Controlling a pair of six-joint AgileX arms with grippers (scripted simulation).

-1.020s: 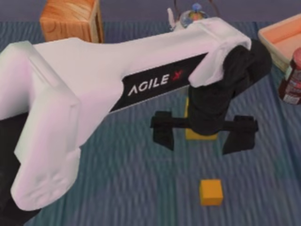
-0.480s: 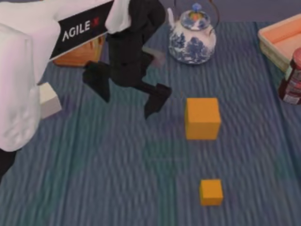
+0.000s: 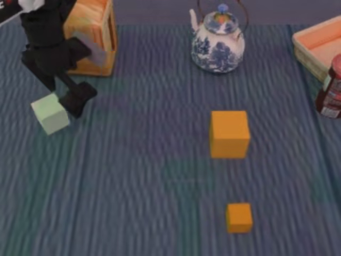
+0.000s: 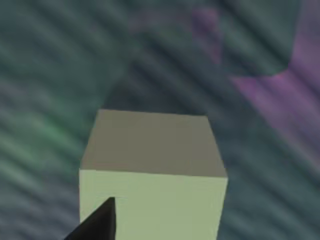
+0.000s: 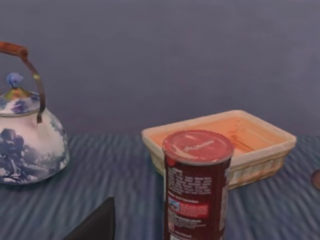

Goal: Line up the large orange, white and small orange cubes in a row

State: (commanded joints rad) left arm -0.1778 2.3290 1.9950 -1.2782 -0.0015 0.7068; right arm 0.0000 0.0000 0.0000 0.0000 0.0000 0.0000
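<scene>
Orange cubes already stand one behind the other: the large cube (image 3: pixel 229 134) lies nearer the teapot (image 3: pixel 218 40), the small cube (image 3: pixel 239 217) farther from it along the same line, with a gap between. White cube (image 3: pixel 50 114) sits well off toward the wooden box (image 3: pixel 91 37), not yet in the row. Left gripper (image 3: pixel 58 90) hangs spread over it, seemingly not clamped yet. Cloth between box and teapot lies open for the carry. Right gripper's state I cannot tell.

Left pincer (image 3: pixel 63 95) at table's far left, fingers spread, pointing down; right arm out of view.
</scene>
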